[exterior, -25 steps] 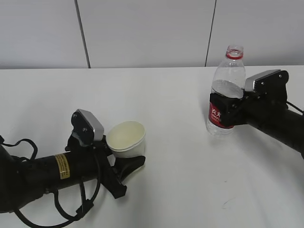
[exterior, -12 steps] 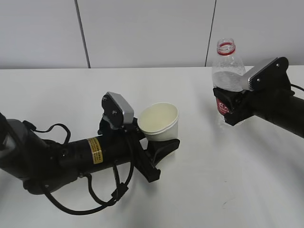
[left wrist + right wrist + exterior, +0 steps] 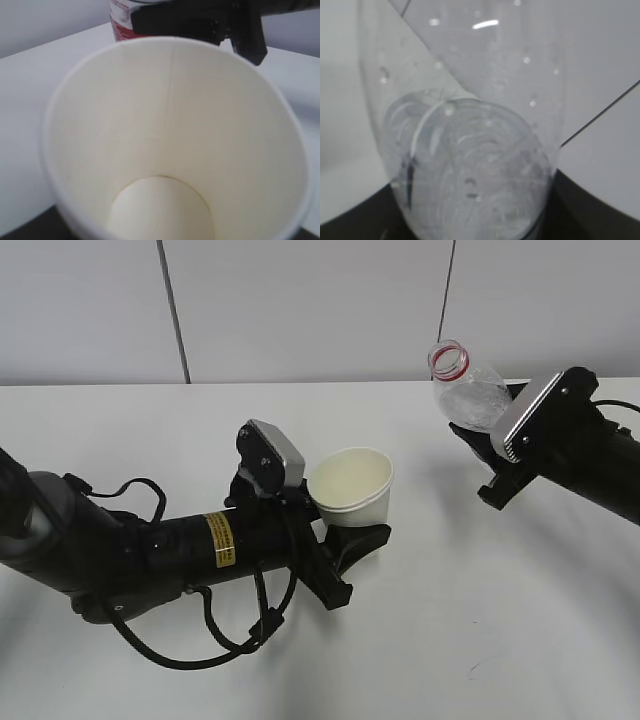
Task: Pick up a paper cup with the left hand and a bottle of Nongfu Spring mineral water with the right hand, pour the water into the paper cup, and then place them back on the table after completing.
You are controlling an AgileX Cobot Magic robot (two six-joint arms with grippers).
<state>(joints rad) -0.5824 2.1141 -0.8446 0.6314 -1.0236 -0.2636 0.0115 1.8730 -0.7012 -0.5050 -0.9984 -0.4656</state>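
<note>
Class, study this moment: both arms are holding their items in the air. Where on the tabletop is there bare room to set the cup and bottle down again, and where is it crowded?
Bare table lies between the paper cup and the right hand, along the near right edge, and across the far strip by the wall. The bottle has open surface beneath it. The near left is crowded: the left hand, with its arm and cables, sprawls there.

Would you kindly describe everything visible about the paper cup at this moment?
The paper cup is white outside, cream inside, with a rolled rim and a faint vertical seam on its inner wall. It looks empty and dry; the round bottom is bare. The left hand holds it roughly upright, above the table, mouth open upward. The bottle is apart from it, up to the right.
</note>
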